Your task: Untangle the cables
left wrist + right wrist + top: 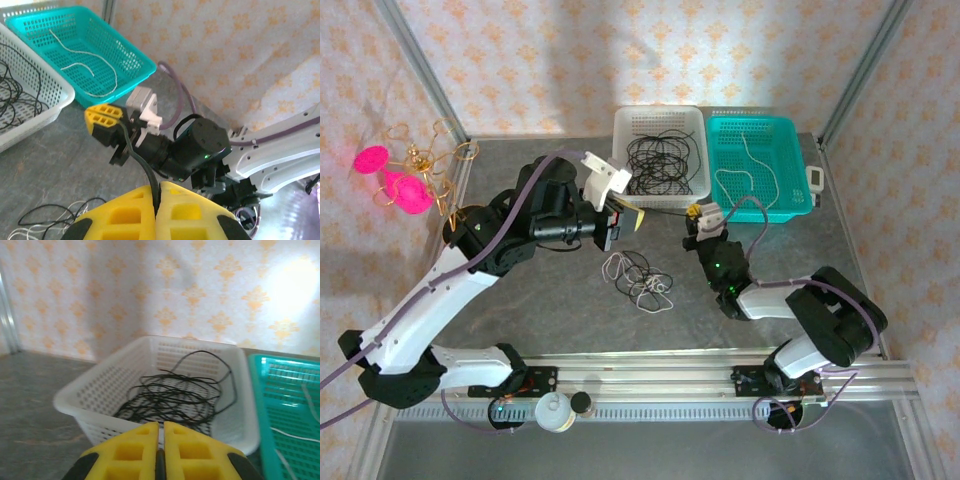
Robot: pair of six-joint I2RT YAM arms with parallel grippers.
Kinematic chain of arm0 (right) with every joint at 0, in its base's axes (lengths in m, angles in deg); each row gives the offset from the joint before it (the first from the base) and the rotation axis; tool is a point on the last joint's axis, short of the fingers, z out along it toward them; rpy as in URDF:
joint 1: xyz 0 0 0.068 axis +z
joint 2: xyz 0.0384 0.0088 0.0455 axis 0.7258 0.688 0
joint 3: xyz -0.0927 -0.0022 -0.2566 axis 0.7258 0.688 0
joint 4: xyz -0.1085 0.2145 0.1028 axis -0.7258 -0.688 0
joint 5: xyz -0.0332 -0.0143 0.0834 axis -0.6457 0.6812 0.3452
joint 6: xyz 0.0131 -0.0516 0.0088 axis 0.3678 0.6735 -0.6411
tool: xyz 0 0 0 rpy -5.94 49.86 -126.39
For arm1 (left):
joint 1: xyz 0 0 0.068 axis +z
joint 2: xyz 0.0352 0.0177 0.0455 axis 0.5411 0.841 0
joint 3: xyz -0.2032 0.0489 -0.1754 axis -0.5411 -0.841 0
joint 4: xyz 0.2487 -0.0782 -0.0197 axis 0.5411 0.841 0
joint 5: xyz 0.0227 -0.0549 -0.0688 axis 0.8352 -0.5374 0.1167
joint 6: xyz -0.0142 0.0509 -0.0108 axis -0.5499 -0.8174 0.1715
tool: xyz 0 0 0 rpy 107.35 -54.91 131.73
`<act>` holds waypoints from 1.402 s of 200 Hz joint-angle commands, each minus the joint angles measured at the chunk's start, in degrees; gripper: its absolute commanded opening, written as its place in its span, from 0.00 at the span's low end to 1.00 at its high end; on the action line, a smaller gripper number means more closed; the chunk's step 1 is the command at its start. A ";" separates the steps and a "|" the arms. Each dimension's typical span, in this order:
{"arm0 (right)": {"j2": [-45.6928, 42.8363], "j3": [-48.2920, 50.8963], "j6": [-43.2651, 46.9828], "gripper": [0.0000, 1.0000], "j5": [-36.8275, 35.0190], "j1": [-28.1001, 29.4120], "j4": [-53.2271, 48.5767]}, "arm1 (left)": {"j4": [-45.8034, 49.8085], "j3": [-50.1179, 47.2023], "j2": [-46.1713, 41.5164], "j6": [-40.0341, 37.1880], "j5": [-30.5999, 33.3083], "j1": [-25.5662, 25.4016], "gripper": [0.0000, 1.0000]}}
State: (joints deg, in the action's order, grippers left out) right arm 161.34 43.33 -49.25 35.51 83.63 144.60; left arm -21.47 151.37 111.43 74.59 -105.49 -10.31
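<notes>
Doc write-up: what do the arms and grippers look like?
The left arm and right arm have white link shells and black joint housings, with a lilac-grey hose along each. The left gripper and right gripper have blocky yellow fingers with recessed pockets, black at the base. A green light glows on the right arm.

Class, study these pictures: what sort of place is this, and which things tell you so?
Probably a robotics lab test cell, not a home: two robot arms holding a black cable, bolted to a metal rail, patterned panels in a metal frame walling the table, and two baskets holding cables.
</notes>
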 commanded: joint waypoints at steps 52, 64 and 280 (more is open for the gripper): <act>-5.79 -0.24 -1.21 0.04 11.93 -2.11 -16.51 | 5.37 11.92 1.16 -7.36 1.23 0.36 0.00; -6.84 -1.49 -1.38 0.04 20.42 -2.38 -23.78 | 5.64 13.65 1.71 -8.11 2.33 0.40 0.00; -9.69 0.45 -20.56 0.29 43.30 -0.88 -21.54 | -11.89 17.39 4.55 -10.67 6.67 0.36 0.00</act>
State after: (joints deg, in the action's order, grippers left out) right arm 155.83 42.56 -66.96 82.88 83.35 119.61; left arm -31.24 168.63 116.31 65.39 -100.09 -10.31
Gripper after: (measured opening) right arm 0.221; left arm 0.040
